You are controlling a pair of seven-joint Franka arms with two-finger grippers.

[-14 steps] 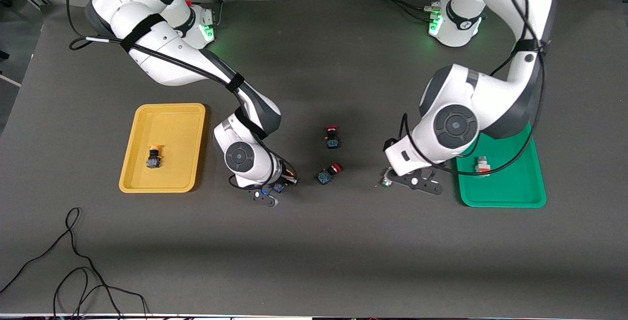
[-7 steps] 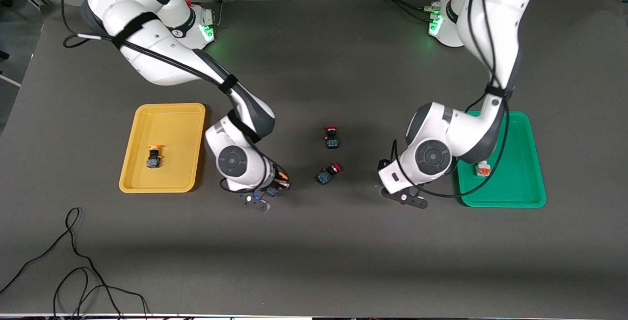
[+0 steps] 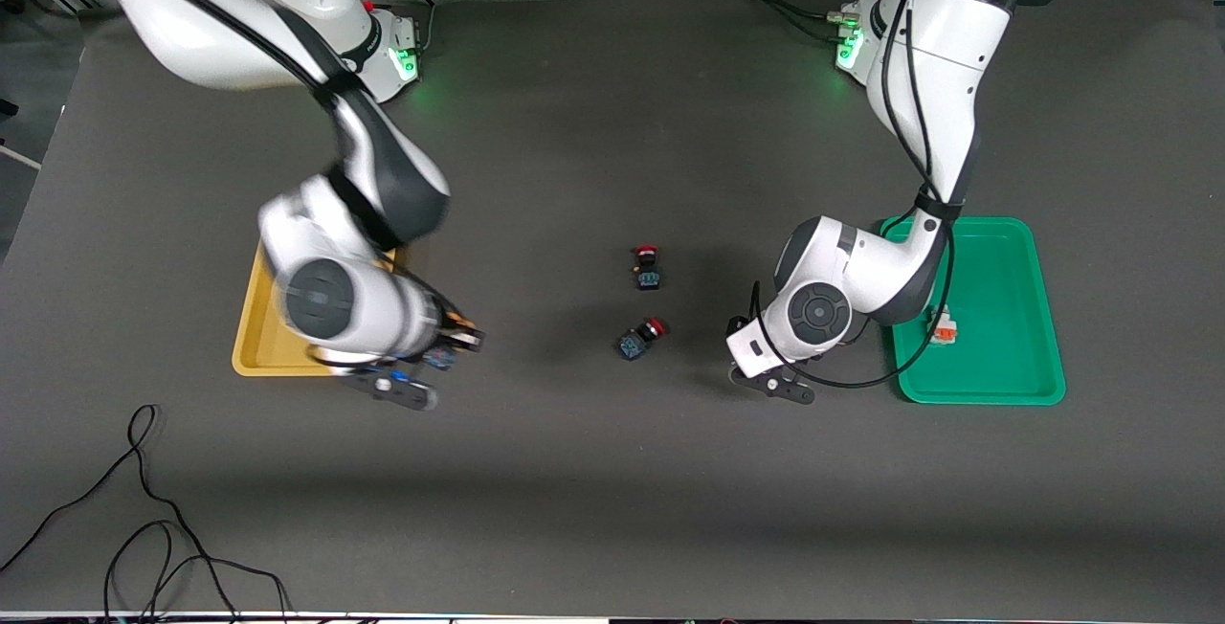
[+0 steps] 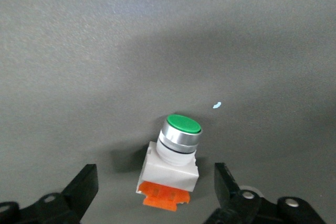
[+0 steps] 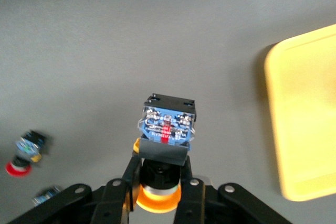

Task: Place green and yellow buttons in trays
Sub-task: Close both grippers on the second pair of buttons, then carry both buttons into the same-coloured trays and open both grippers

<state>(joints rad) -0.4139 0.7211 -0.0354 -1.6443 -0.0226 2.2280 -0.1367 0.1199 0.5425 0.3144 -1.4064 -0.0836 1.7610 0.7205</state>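
My right gripper point(image 3: 445, 348) is shut on a yellow-capped black button with a blue base point(image 5: 167, 129) and holds it in the air beside the yellow tray point(image 3: 251, 337), which also shows in the right wrist view point(image 5: 304, 129). My arm hides most of that tray and whatever lies in it. My left gripper point(image 4: 156, 190) is open, with one finger point(image 4: 84, 187) on each side of a green-capped white button with an orange base point(image 4: 176, 153) lying on its side on the mat. In the front view my left hand point(image 3: 770, 383) hides this button. Another white button point(image 3: 943, 327) lies in the green tray point(image 3: 995, 385).
Two red-capped black buttons point(image 3: 648, 267) point(image 3: 639, 338) lie on the dark mat between the two grippers; one also shows in the right wrist view point(image 5: 21, 156). A loose black cable point(image 3: 144, 509) lies near the front edge toward the right arm's end.
My right arm has lifted and carried the yellow button toward the yellow tray, now covering much of it. My left gripper has moved well down and settled around the green button.
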